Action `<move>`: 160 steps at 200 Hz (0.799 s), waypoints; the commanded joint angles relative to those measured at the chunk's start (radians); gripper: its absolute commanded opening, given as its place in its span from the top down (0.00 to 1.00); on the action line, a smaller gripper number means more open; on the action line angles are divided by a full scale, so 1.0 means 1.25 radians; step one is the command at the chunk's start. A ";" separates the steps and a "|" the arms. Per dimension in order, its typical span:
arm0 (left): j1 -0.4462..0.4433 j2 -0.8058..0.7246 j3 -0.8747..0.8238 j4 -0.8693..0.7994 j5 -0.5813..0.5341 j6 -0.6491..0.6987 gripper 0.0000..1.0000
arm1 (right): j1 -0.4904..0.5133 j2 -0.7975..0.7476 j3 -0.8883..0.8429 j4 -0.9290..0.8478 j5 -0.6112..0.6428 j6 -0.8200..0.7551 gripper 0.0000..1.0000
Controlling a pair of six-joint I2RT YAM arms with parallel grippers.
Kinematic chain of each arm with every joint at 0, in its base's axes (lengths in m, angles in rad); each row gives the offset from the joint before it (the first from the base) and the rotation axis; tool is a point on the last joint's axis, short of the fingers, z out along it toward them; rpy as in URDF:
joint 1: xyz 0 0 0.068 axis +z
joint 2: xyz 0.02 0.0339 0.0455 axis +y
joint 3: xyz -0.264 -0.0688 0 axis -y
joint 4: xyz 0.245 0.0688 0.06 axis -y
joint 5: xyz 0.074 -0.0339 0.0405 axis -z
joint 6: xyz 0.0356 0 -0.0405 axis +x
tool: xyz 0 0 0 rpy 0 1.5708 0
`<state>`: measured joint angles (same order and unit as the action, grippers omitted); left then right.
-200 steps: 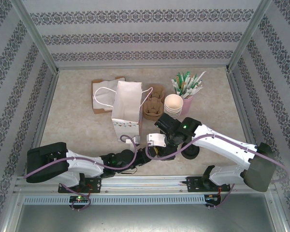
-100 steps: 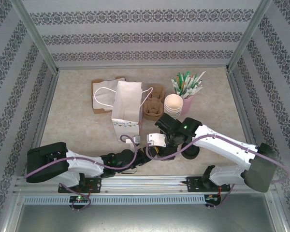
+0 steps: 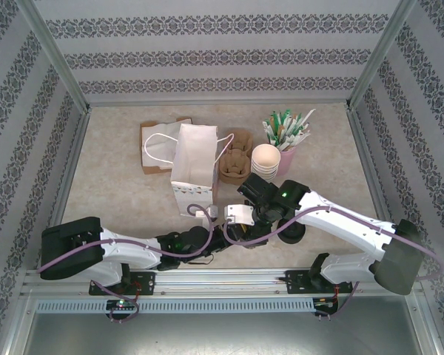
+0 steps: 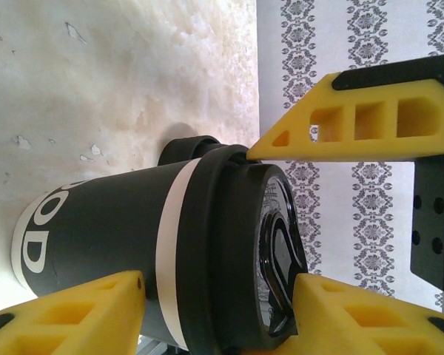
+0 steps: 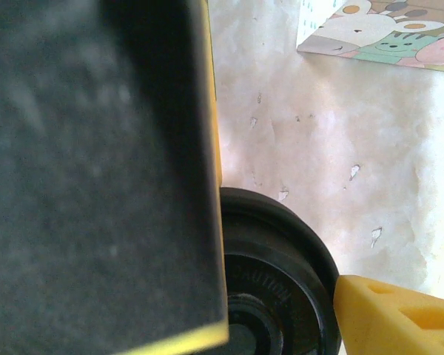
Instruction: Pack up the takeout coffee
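Clutter stood on the far side of both grippers. A white paper bag [image 3: 193,159] rose upright just past them. Beside it were a brown cup carrier [image 3: 235,159], a stack of lidless cups [image 3: 266,159] and a pink cup of wrapped sticks [image 3: 287,140]. A flat brown box with a white lining [image 3: 157,146] lay further off on the table [image 3: 118,200]. A squat black stack of lids [image 3: 294,235] sat under the right arm, near the jaws but apart from them. Nothing stood between the jaws and the paper bag except bare tabletop.

The takeout coffee [image 4: 111,229] stood upright on the table, wearing a dark sleeve with white lettering, where the 2 grippers met. The right gripper [image 5: 277,288] came down over it from above. Its black lid [image 4: 229,244] sat between the 2 yellow fingers [image 4: 355,118], and 1 fingertip touched the lid's rim, so the jaws were set wide and closed on the lid. The left gripper [image 4: 218,277] faced the cup from the side with its jaws parted about halfway. One finger crossed in front of the sleeve and the other in front of the lid. Whether either pressed on the cup could not be told.
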<state>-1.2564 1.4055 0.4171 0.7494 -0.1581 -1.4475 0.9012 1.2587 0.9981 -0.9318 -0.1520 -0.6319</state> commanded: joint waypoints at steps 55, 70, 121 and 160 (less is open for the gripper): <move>0.003 0.006 0.043 -0.215 -0.022 -0.001 0.44 | 0.008 -0.021 -0.007 0.001 -0.030 0.006 0.21; 0.004 0.001 0.056 -0.263 -0.026 0.004 0.44 | 0.007 -0.025 -0.006 0.006 -0.025 0.010 0.20; 0.004 -0.021 0.082 -0.366 -0.036 0.024 0.44 | -0.004 -0.066 -0.016 0.036 -0.022 0.030 0.15; 0.005 -0.022 0.097 -0.384 -0.033 0.034 0.44 | -0.015 -0.112 -0.020 0.041 0.008 0.060 0.06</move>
<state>-1.2549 1.3735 0.5323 0.4236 -0.1791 -1.4384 0.8978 1.1622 0.9897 -0.8886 -0.1650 -0.5911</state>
